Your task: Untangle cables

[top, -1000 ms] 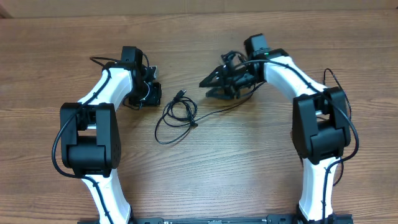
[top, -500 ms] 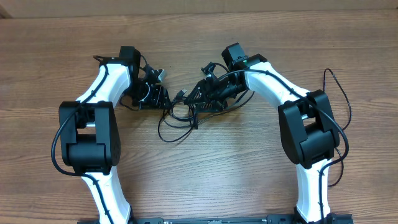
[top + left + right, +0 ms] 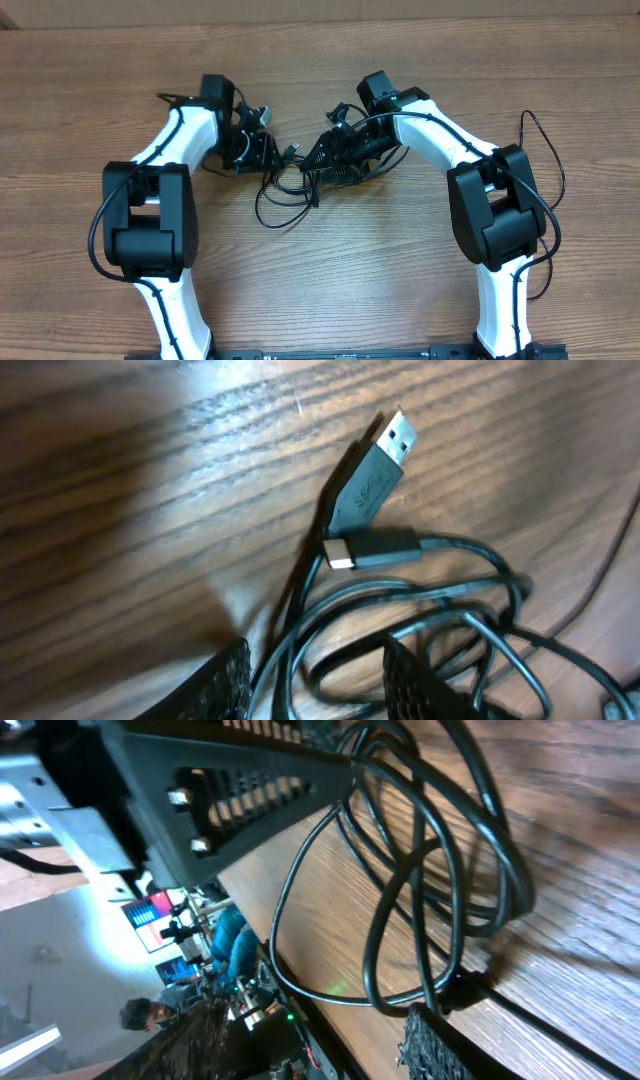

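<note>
Closest in, my left tool (image 3: 318, 678) has its fingers partly apart, with strands of the cables (image 3: 440, 575) running loose between them and nothing pinched. The USB plug (image 3: 372, 478) lies just beyond, pointing away from the tips. My right tool (image 3: 320, 158) is also partly open and holding nothing, loops lying inside its gap. One tangle sits on the desk (image 3: 400, 270) between two tools, its slack loop trailing toward the bases; I count two plugs but cannot separate the cords.

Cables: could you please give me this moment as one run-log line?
cables: tangled loops on table | left claw: open, over loops | right claw: open, loops between its fingers
</note>
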